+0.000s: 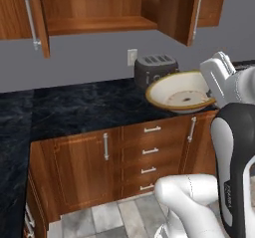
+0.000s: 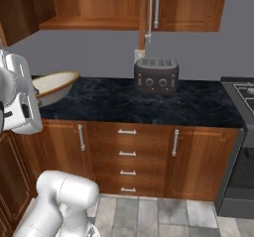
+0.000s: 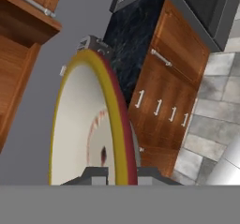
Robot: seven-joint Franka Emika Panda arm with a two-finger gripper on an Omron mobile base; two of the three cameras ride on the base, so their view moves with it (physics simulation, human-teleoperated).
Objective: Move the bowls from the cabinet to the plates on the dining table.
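Evenly lit, flat rendered light with no clear source; soft, low-resolution edges; faint sheen on the counter (image 1: 89,107), perhaps glare.

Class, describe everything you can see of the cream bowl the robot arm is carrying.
The cream bowl is round, shallow and ceramic-looking, with a tan-yellow rim and faint reddish and dark marks inside. It hangs roughly upright, slightly tilted, in front of the toaster, apparently above the black marble counter rather than resting on it. The tool grips its rim, one finger tip on each side of the wall.
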